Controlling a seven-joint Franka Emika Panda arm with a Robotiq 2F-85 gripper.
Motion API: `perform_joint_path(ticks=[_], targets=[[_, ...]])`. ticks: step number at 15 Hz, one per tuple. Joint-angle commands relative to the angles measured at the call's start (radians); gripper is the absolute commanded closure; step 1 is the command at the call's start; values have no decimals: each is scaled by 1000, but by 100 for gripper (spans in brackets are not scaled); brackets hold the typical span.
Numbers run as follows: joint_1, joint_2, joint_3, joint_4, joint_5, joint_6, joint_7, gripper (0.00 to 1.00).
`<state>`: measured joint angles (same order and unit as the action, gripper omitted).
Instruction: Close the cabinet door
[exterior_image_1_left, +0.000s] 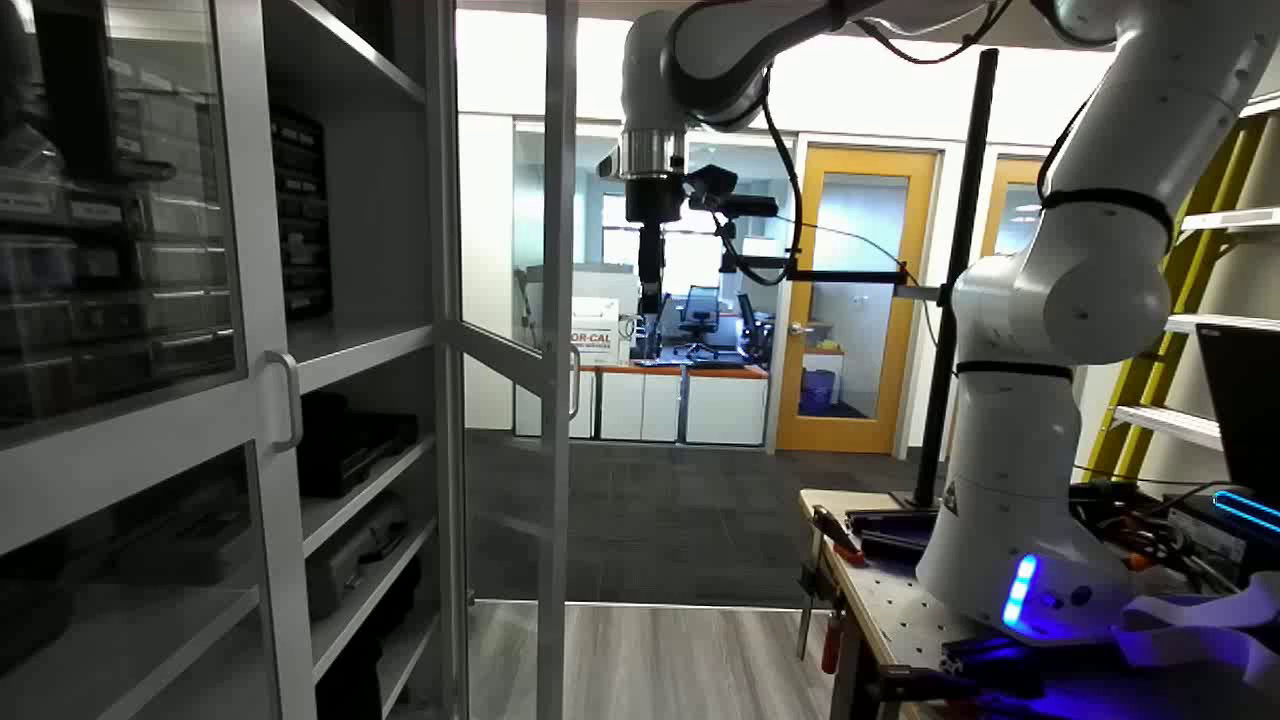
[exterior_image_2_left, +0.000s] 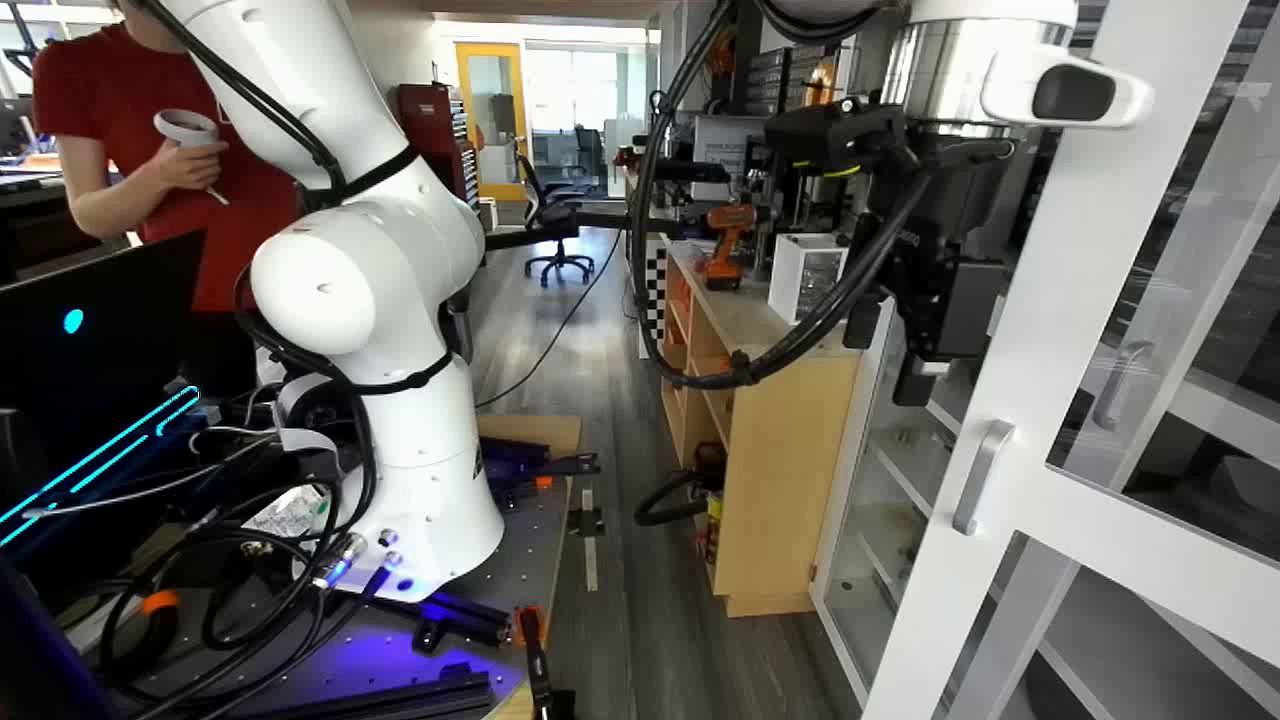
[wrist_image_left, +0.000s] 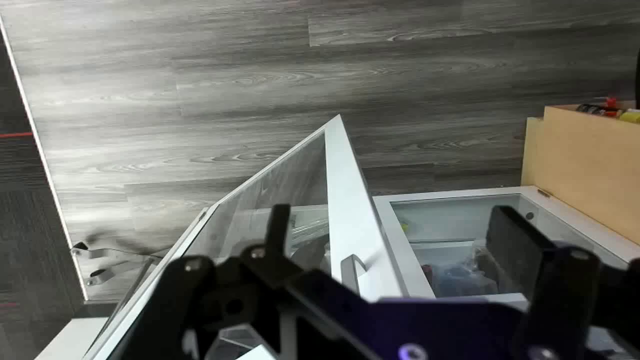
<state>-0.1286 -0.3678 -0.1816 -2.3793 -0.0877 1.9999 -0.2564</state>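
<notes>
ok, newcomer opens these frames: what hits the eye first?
Probably the big white arm at the right of an exterior view, its base lit blue. Then the glass cabinet door left of it, standing open, with the open gripper near it. Last, upper left in an exterior view, the person in red holding a white controller.

Now looking, in an exterior view, at the cabinet door (exterior_image_1_left: 500, 356) angled out right of the shelves (exterior_image_1_left: 365, 358), left of the fingers (exterior_image_1_left: 651, 262); spotting the room door (exterior_image_1_left: 853, 310) well behind, and farther right, on the surface (exterior_image_1_left: 895, 610), the arm base (exterior_image_1_left: 1015, 500).
</notes>
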Motion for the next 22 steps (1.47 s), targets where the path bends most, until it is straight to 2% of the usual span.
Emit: perform_joint_path(ticks=[1,8,11,16,22], targets=[[1,0,-1,1,0,-2,0,0],[1,0,0,1,0,-2,0,0],[2,-12,-14,-13,6,42,-34,0],[1,-35,-71,-48,31,219,-176,0],[22,-4,-158,-80,147,323,-348,0]])
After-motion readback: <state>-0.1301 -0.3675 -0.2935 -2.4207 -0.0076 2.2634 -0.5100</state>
